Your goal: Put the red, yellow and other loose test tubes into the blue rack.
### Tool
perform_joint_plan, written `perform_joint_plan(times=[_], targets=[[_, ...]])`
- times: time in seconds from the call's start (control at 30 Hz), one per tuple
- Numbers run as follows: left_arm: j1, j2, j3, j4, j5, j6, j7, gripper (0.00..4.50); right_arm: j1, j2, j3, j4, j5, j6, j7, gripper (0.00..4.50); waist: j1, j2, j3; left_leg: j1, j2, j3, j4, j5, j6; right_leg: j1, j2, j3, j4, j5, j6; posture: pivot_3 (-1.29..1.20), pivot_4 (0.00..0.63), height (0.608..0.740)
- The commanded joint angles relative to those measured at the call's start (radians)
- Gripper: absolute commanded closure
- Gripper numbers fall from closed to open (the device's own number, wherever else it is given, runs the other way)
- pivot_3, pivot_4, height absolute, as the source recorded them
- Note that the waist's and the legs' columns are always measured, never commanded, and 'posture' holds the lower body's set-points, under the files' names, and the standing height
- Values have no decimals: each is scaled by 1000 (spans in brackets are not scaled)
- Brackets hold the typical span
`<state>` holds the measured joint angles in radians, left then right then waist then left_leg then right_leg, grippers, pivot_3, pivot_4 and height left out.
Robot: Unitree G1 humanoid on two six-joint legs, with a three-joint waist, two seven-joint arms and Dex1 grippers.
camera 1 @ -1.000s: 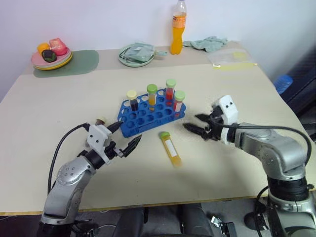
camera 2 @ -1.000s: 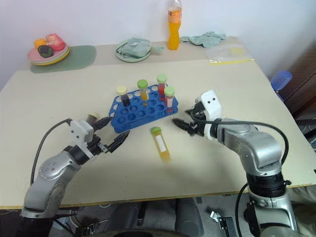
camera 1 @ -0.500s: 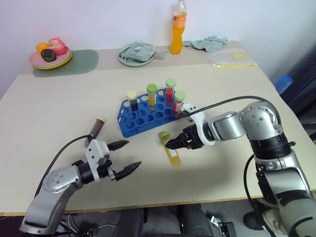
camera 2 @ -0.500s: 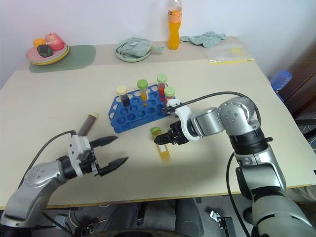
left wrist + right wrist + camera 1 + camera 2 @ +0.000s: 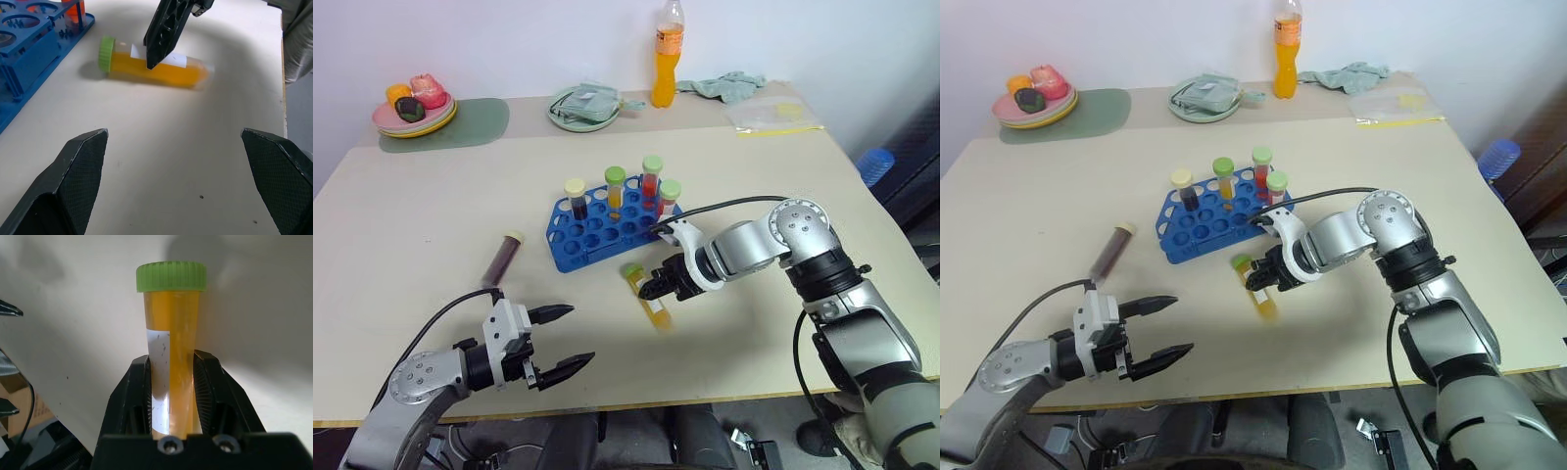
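Right gripper (image 5: 172, 382) is clamping the yellow tube (image 5: 171, 333) on the table (image 5: 783, 196); left gripper (image 5: 560, 339) is hanging wide open, empty.

Looks like a makeshift lab or test bench set up in an ordinary room: beige table (image 5: 411, 225) against a plain white wall (image 5: 509, 39), blue rack (image 5: 607, 230) of capped test tubes at its middle. Well beyond the fingers, household clutter along the far edge: plate of toy fruit (image 5: 415, 110), orange drink bottle (image 5: 667, 59), crumpled cloth (image 5: 729, 86), plastic bag (image 5: 773, 116).
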<state>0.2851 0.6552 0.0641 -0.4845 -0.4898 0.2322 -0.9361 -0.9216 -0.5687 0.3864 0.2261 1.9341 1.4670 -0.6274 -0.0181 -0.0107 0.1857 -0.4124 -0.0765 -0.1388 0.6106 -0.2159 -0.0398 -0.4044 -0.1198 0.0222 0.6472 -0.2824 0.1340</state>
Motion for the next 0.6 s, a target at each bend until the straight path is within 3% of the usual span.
perform_joint_plan(times=[0.03,0.13,0.27,0.4,0.6], targets=[[8,-13,41,19,2,-47,5,0,13,-18,-65,-188,-1,-63,73,3790,0,0,0,0,0,0,0,0,0,0,0,0,0,0,0,0,150,740],[-14,-92,96,94,-2,-99,85,0,108,-89,-96,-550,-501,-339,479,3790,3,0,0,-1,0,0,0,-1,1,-1,1,0,0,0,1,0,150,740],[-50,-170,121,152,11,-145,148,0,248,-97,-51,-633,-979,-798,834,3790,3,-1,-1,-1,0,3,2,-1,2,0,2,-2,-1,-1,2,0,150,740],[-124,-249,133,214,36,-191,233,0,342,41,-18,-468,-1375,-1169,837,3790,3,-2,-1,1,0,4,3,-1,1,1,2,-2,1,0,2,0,150,740],[-194,-304,77,181,61,-164,304,0,372,262,-32,-231,-1664,-1455,793,3790,0,-2,-1,1,0,4,1,0,0,-1,2,0,2,1,1,0,150,740]])
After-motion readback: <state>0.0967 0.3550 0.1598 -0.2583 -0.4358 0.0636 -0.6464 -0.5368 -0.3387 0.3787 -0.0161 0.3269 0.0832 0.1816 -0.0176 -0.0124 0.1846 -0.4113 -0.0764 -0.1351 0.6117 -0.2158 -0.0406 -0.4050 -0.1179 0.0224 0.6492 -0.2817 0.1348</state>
